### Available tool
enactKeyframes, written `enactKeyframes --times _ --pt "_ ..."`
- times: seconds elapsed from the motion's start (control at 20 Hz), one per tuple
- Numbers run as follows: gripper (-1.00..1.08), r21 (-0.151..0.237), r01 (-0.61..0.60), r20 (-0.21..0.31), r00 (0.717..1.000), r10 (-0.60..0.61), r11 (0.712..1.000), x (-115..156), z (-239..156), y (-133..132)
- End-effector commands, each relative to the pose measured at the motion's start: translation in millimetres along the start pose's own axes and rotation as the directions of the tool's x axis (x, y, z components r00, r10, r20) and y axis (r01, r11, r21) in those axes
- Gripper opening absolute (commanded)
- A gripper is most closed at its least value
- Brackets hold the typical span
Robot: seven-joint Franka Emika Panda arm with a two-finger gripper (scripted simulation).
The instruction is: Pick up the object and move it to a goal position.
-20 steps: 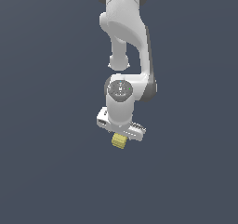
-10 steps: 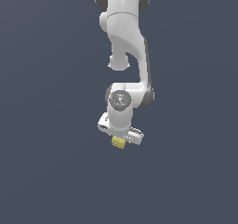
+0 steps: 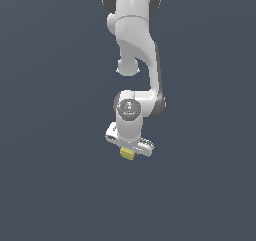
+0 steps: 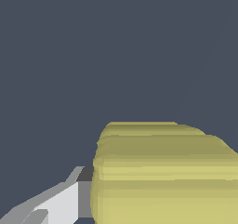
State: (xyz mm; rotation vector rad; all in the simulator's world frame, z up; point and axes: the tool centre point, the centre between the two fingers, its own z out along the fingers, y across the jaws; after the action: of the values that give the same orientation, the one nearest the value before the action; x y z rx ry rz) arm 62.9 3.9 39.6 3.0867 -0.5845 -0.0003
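I have the object [image 3: 127,154], a small pale-yellow block with ridged sides, sitting right under the white gripper [image 3: 128,152] in the exterior view, poking out just below the gripper body at about its 6 o'clock. It is far narrower than the gripper's wide crossbar. In the wrist view the same block [image 4: 162,176] fills the frame from the centre out toward 4 o'clock, its grooved bands running across it, very close to the lens. One light-grey finger [image 4: 60,202] shows at roughly 7 o'clock in that picture, its dark inner pad pressed flush against the block's side. The opposite finger is out of frame, so I cannot confirm its contact directly; still, with the block resting on the plain dark surface and the gripper lowered to it, I read the fingers as clamped on the object. From the exterior view, the arm [image 3: 135,40] comes down from 12 o'clock, bends at the elbow, and the wrist points straight down over the block.
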Motion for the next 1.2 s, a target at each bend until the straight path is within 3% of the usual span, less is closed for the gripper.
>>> enactKeyframes --times 0.0,0.6,1.15 --pt "-1.0 0.0 0.0 0.0 1.0 0.0 1.0 0.1 0.0 0.0" --pt "-1.0 0.0 0.0 0.0 1.0 0.0 1.0 -4.7 -14.5 1.1" --pt "-1.0 0.0 0.0 0.0 1.0 0.0 1.0 -28.0 -86.0 6.3"
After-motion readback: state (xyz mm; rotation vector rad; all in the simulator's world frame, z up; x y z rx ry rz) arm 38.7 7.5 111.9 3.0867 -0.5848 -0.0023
